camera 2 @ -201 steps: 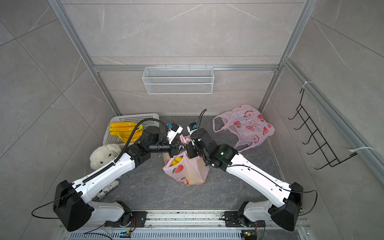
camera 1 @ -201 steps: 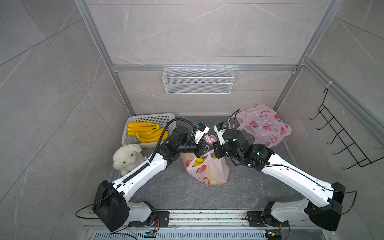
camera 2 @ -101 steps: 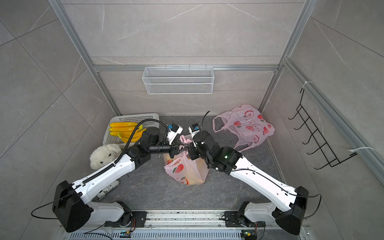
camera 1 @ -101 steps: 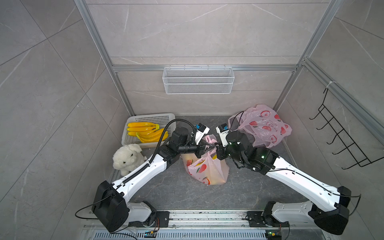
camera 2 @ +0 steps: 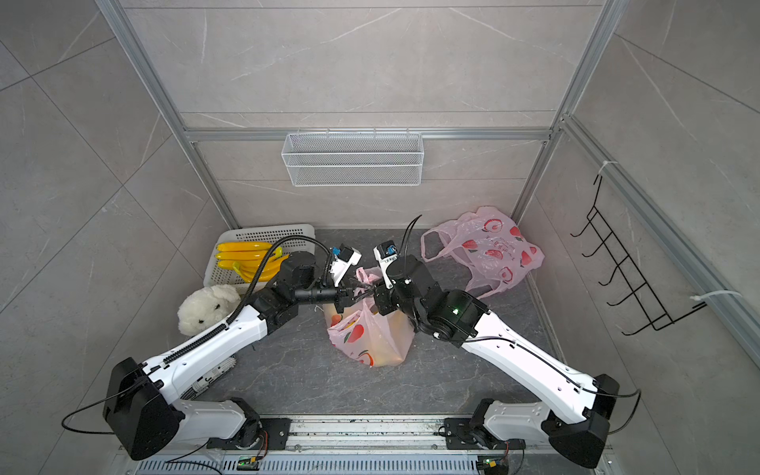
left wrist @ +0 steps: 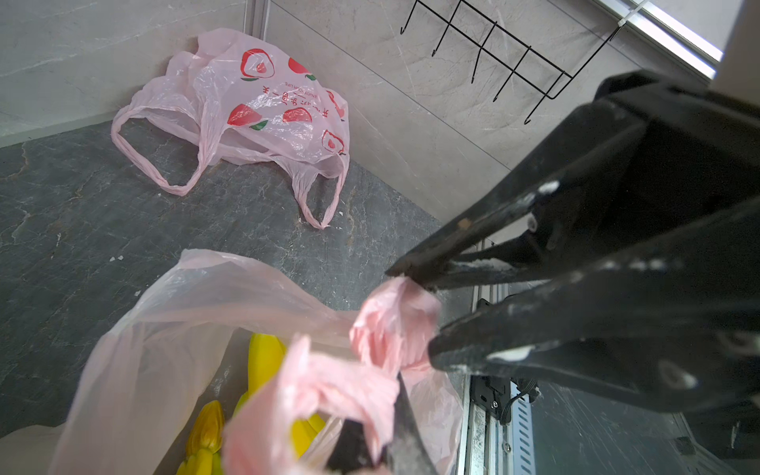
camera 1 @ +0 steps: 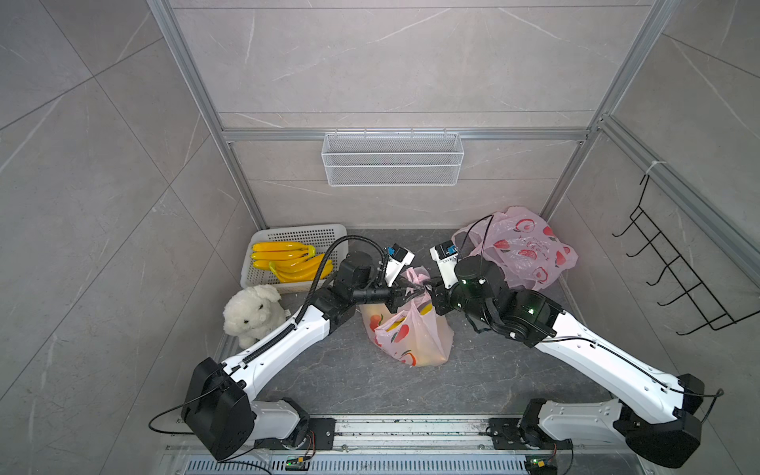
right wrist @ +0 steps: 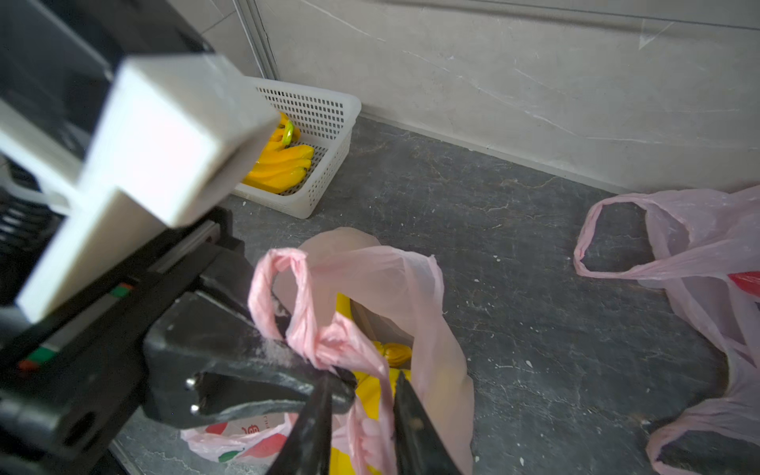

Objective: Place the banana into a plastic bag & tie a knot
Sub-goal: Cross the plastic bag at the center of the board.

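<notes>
**Bagging scene, worktop (camera 1: 349,382) seen from above and from both wrists.** A pink plastic bag (camera 1: 415,335), printed with red fruit, was seen standing at the centre of the dark stone surface. In both top views it was flanked by the left arm (camera 1: 283,341) and the right arm (camera 1: 596,353), whose tips were brought together over its mouth. Yellow bananas (left wrist: 263,362) were contained in the bag and could be seen through its open mouth in both wrist views.

One twisted handle (right wrist: 283,255) was looped around the left jaws, which were shut. The right jaws were parted. A bunched strand of the same bag was lying between them, touched by one tip but not pinched. The pink plastic was gathered into a tangle where the two pairs of jaws met; whether a knot was formed there could not be told.

Behind the left arm, a white basket (camera 1: 296,229) was set against the back wall, and spare bananas (camera 1: 283,251) were held in it. A white plush toy (camera 1: 253,310) was placed just beside the basket. A second bag (camera 1: 522,246) of the same print was left crumpled in the far corner on the right arm's side, well apart from the first. A wire shelf (camera 1: 392,160) was hung on the back wall, and a black hook rack (camera 1: 674,267) was fixed to the side wall.
</notes>
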Motion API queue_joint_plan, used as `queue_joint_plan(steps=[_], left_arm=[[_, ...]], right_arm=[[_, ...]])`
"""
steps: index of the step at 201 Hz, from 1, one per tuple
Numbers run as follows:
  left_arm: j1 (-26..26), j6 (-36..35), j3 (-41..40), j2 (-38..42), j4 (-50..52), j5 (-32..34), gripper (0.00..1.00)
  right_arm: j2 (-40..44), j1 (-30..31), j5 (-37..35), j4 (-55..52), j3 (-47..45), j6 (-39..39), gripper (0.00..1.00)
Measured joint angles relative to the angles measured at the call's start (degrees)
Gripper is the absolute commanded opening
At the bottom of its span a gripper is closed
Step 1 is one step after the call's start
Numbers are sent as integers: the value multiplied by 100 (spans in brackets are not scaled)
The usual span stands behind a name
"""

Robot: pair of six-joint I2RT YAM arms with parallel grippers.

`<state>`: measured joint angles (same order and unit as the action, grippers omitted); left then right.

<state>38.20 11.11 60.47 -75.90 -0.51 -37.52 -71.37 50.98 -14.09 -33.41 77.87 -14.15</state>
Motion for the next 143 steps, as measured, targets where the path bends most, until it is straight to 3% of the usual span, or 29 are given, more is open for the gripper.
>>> queue_joint_plan(steps=[73, 143], left_arm=[[0, -125, -68, 83, 7, -74, 7], [0, -330, -107, 208, 87, -208, 8]], right_arm=[[-177, 0, 107, -216, 177, 546, 38], [-179, 0, 98, -343, 177, 1091, 35]])
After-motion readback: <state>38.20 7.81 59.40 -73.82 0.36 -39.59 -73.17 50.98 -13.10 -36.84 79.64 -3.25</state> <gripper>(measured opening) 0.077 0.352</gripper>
